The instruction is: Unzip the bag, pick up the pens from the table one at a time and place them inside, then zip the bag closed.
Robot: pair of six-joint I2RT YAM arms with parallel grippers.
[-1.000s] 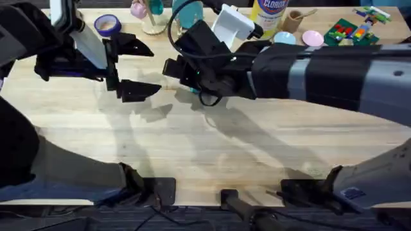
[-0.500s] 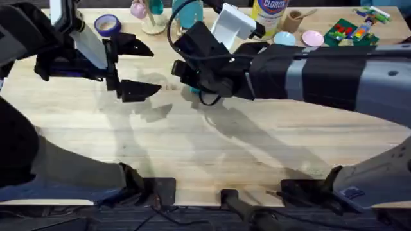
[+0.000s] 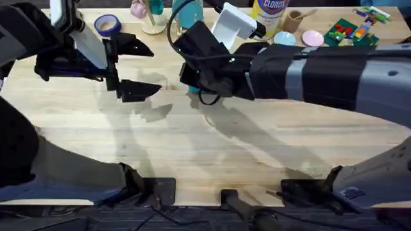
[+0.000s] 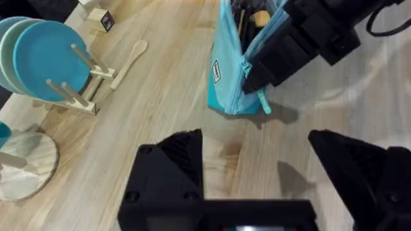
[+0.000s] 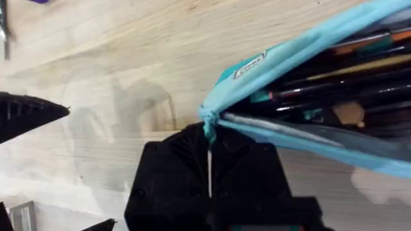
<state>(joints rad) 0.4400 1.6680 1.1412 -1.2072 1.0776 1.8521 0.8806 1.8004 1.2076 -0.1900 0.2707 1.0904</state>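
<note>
Your bag [image 4: 232, 67] is a turquoise fabric pouch lying on the table [image 3: 212, 154], its mouth gaping open. In your right wrist view the bag [image 5: 308, 96] shows its contents: several thin dark pens [image 5: 334, 90] packed lengthwise, plus a yellow stick and a tan piece among them. A small white label sits on the bag's side near its closed end. The two fabric lips converge to a point at that end, where the zipper tab is.

Your right gripper [image 5: 209, 138] has its black fingers pressed together on that zipper end of the bag, so it grips the tab or the fabric right at it; which of the two you cannot tell. In the overhead view the right arm reaches from the right edge across the upper part, and the right gripper [image 3: 192, 80] covers most of the bag, leaving a sliver of turquoise [image 3: 194, 89] at its lower edge.

Your left gripper [image 3: 131, 67] hovers beside the bag's closed end, clear of the bag, jaws spread wide and holding nothing. Its fingers [image 4: 176, 151] frame bare table just short of the bag.
</note>
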